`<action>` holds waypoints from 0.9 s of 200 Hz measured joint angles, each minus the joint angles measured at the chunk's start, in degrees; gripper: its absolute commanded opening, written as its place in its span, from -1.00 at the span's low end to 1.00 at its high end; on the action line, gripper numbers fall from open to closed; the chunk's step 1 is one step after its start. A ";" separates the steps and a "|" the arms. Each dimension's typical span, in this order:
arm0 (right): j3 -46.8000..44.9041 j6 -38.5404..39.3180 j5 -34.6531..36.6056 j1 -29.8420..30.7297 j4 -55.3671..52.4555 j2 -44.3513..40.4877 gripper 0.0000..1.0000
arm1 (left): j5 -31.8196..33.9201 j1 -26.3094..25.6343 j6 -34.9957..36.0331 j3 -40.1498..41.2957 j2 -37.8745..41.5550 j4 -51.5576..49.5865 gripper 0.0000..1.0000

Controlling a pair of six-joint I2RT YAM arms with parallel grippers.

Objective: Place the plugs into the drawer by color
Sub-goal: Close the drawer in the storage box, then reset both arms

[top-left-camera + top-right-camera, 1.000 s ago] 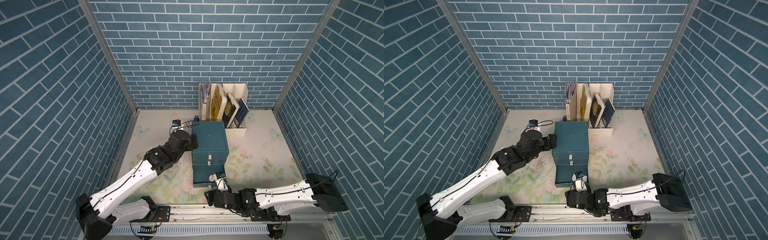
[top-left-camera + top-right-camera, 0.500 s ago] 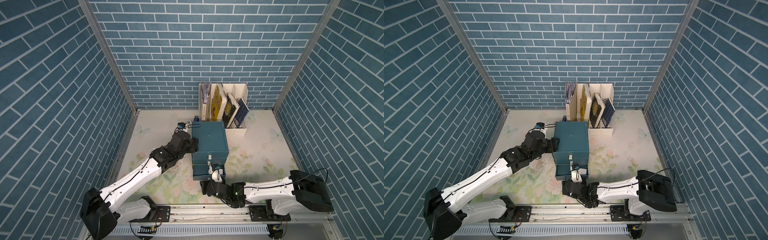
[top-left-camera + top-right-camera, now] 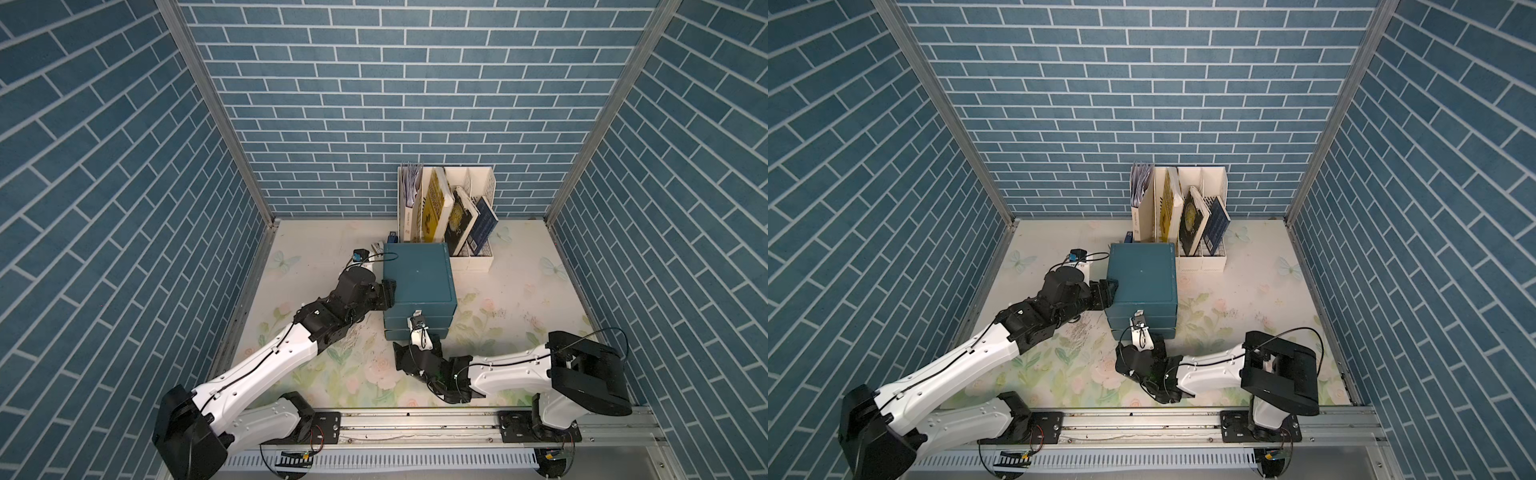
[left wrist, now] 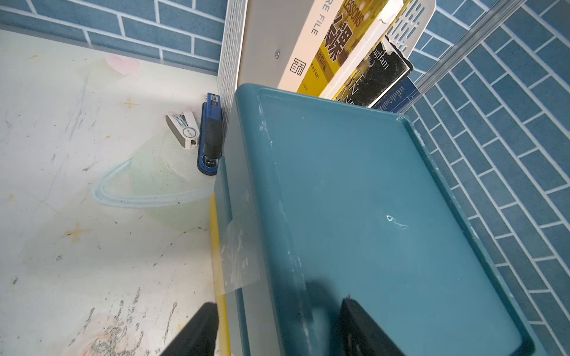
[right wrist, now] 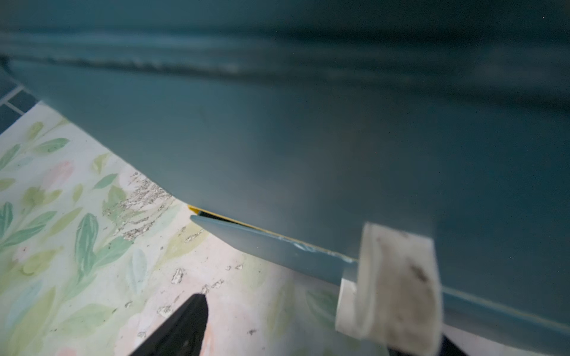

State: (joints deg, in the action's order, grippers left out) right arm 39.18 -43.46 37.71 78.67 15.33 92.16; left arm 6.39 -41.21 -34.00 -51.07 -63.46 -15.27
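Observation:
The teal box [image 3: 417,274] [image 3: 1142,274] of stacked drawers stands mid-table, and all three drawers look pushed in. My left gripper [image 3: 390,291] [image 4: 279,303] is shut on the box's upper left edge. One finger [image 4: 361,323] lies on the lid and the other runs down the side wall. My right gripper [image 3: 417,338] [image 5: 320,317] is open, low against the bottom drawer [image 5: 277,249]. That drawer's white tab handle [image 5: 398,283] sits between its fingers. Only one fingertip [image 5: 191,317] shows clearly. No plugs are in view.
A white book rack [image 3: 478,255] with several books stands right behind the box. A dark blue stapler-like stick [image 4: 211,135] and a small white gadget [image 4: 183,129] lie on the floral mat by the box's back left corner. Brick walls close in three sides.
The bottom drawer, pulled out a second ago, is now pushed in, and my right gripper has followed it up to the box. My left jaws have narrowed onto the box's edge.

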 measured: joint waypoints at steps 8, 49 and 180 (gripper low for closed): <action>0.00 0.48 0.68 0.37 -0.35 -0.24 0.76 | -0.15 0.00 0.02 0.00 0.09 -0.11 0.44; 0.98 0.50 8.13 6.95 -14.95 -13.75 0.93 | 2.43 0.04 1.42 -1.57 1.40 -4.70 0.97; -18.27 23.80 15.96 -58.55 -12.87 -53.96 1.00 | 36.59 33.22 15.17 15.72 -10.86 27.96 0.99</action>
State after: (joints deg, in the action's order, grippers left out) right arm 20.91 -19.66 53.67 20.12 2.46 38.20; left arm 42.98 -7.99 -18.83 -35.35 -74.32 12.69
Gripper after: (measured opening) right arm 0.999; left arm 0.999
